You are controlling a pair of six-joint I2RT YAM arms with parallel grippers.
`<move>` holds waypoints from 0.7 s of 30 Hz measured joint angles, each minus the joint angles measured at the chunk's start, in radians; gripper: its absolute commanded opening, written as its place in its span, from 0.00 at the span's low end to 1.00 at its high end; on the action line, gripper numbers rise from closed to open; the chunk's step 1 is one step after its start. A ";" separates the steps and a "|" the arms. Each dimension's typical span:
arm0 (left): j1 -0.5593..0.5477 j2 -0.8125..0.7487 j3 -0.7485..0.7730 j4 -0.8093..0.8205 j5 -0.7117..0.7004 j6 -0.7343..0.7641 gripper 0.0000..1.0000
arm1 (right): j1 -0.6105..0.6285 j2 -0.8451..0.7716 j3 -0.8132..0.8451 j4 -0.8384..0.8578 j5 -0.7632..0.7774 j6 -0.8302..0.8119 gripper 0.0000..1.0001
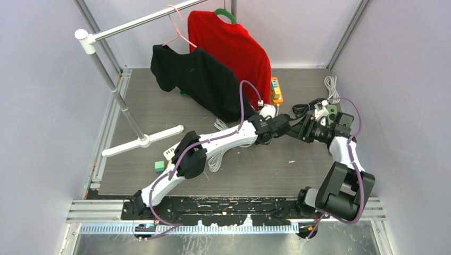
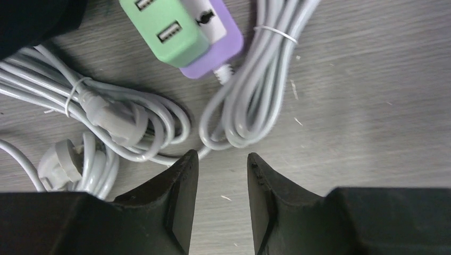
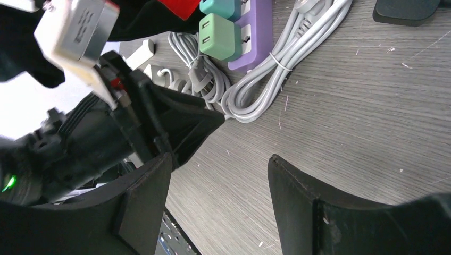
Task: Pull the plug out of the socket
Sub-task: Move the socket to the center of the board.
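The plug (image 2: pixel 165 29) is a mint-green block with two USB slots on its face, seated at the end of the purple strip (image 2: pixel 226 45). In the left wrist view it lies at about 11 o'clock from the left end effector (image 2: pixel 222 159), near it but apart. The right wrist view shows a teal plug (image 3: pixel 220 5) at 12 o'clock from the green one, on the same strip, so the first hazard I see is closing on the wrong block. The plug is smooth, squat and boxy. Its flat sides suit a pinch, but it stands low above the strip, so a shallow grip may slip off.

The strip looks light and lies loose on the worktop (image 2: pixel 372 106). A pull with nothing pinning the strip would probably drag it along with the plug rather than part them.

A tied cable bundle (image 2: pixel 250 95) loops at 12 o'clock just ahead of the left fingers. A grey cord plug (image 2: pixel 114 119) sits among more coils at 10 o'clock. A finger could catch a loop on the approach.

The left end effector is parted by a narrow gap, too narrow for the plug by my reckoning, and grips nothing. The right end effector (image 3: pixel 219 159) is spread wide and is likewise empty. In the top view the two sit nose to nose, so a clash between them is a real risk.
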 measured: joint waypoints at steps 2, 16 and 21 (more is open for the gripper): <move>0.018 0.010 -0.002 -0.003 0.010 0.009 0.39 | -0.001 0.000 0.000 0.000 0.000 -0.003 0.71; 0.065 0.010 -0.004 0.071 0.079 0.082 0.43 | -0.007 0.007 0.000 -0.005 -0.001 -0.020 0.71; 0.063 0.021 -0.003 0.078 0.090 0.087 0.44 | -0.009 0.010 0.000 -0.008 -0.002 -0.023 0.71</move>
